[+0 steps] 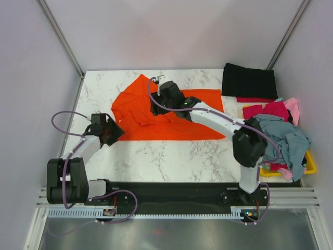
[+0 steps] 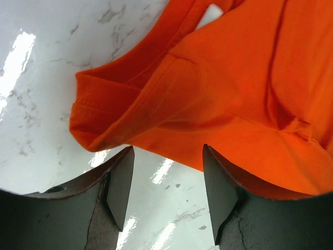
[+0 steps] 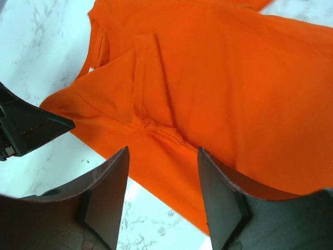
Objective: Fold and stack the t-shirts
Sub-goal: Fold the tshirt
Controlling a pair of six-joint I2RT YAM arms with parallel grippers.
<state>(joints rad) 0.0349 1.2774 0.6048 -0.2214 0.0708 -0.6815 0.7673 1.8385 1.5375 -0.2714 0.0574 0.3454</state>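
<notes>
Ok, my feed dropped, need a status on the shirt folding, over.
Left gripper open at left edge of orange t-shirt. Right gripper open over it, empty. Shirt partly folded on table, not yet stacked. Nothing lying on it.

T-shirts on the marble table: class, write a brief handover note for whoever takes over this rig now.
Left gripper: open, empty, at the orange t-shirt's left corner.
Right gripper: open, empty, over the same shirt.
Done: black t-shirt lies folded at the far right, a red cloth edge showing beneath it.
Left: orange shirt only partly folded; pink, red and grey-blue shirts heaped over the yellow bin.
</notes>
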